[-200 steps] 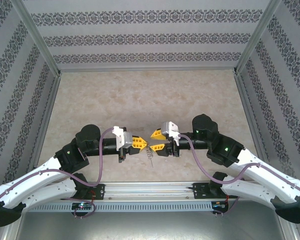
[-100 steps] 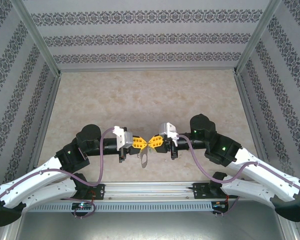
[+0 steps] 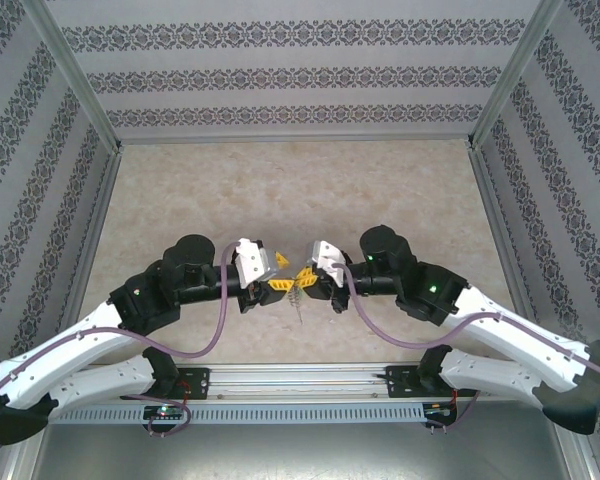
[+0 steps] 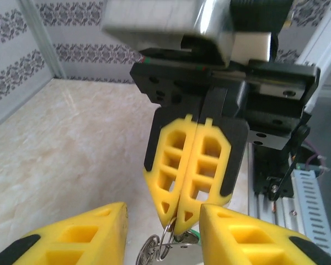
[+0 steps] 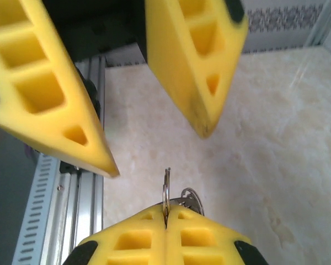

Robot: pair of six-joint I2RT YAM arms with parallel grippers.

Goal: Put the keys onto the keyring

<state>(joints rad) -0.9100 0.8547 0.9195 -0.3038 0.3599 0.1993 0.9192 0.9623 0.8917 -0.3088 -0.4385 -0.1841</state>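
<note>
The table (image 3: 280,190) is pale and marbled. I have the left arm (image 3: 100,340) and right arm (image 3: 500,330) folded in so that the wrists face each other above its near middle.

The left gripper (image 3: 276,277) stands partly open with nothing in it. From the right wrist I see its two fingers spread apart above the other's tips. The right gripper (image 3: 304,272) is pressed fully closed, nose to nose with it. It pinches the keyring (image 5: 166,190) by its thin wire, edge-on, just proud of the pads.

So the keyring hangs in the air between the two tools, off the table, with a loop dangling below. In the left wrist view the key (image 4: 192,237) shows as a sliver of green just under the right's tips, or so I take it. Whether it is threaded on I cannot tell.

I read this as a hand-over or re-grip. I would hold the right clamp firm and ease the left in so its pads straddle the dangling metal, not the right's fingers. I would bring it square to the flat of the loop and then close slowly. The wire is thin and may swivel or slip, so I would not loosen the right until the left plainly has a bite.
</note>
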